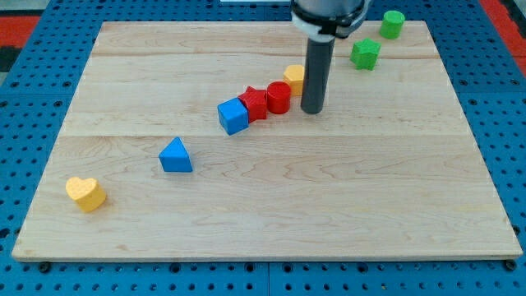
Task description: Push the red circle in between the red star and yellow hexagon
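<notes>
The red circle stands on the wooden board, touching the red star on its left. The yellow hexagon is just up and right of the circle, partly hidden behind my rod. My tip rests on the board just right of the red circle, a small gap apart, and below the yellow hexagon. A blue cube touches the red star's lower left, so the blocks form a diagonal row.
A blue triangle lies left of centre. A yellow heart sits near the bottom left corner. A green star-like block and a green cylinder stand at the top right.
</notes>
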`<act>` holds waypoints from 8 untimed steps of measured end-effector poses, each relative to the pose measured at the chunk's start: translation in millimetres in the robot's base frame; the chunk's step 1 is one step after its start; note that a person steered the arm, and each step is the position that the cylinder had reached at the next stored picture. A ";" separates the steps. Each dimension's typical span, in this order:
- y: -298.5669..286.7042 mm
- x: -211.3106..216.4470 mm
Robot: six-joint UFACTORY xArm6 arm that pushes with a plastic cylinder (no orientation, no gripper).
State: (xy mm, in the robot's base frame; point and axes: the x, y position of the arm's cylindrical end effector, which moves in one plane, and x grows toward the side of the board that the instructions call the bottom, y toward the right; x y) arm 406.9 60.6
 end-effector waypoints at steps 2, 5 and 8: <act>-48.6 15.8; -49.4 15.5; -21.8 -6.2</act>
State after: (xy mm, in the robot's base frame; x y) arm 400.6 38.8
